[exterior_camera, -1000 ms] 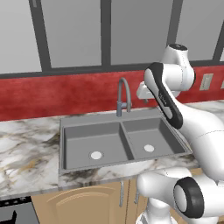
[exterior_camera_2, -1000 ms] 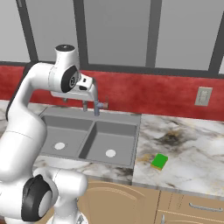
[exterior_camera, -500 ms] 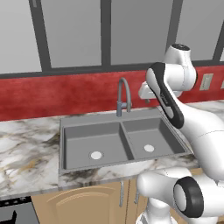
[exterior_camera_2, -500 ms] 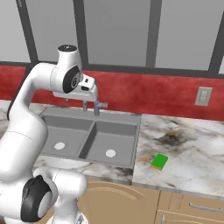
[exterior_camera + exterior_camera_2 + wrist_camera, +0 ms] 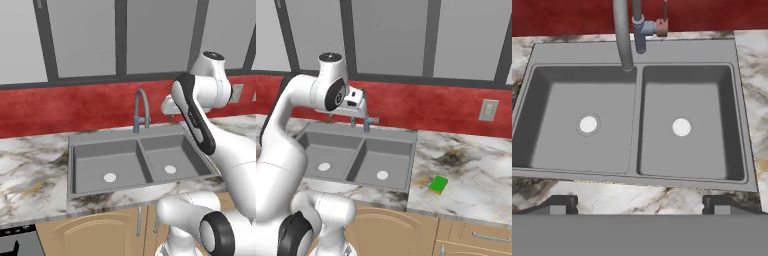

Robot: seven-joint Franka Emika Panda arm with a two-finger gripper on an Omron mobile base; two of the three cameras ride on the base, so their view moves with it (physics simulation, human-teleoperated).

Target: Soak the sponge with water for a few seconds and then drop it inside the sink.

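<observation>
Sponge on counter right of sink.

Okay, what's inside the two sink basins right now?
Each basin of the sink holds just a round pale drain. The sponge lies on the counter beside it. The faucet hides a strip of the sink's back ledge.

The sink is plain grey, with a round pale drain in each basin; its faucet is grey too; the counter is white marble veined in brown and grey; the sponge near its front edge is bright green over yellow; the wall behind is mottled red.
</observation>
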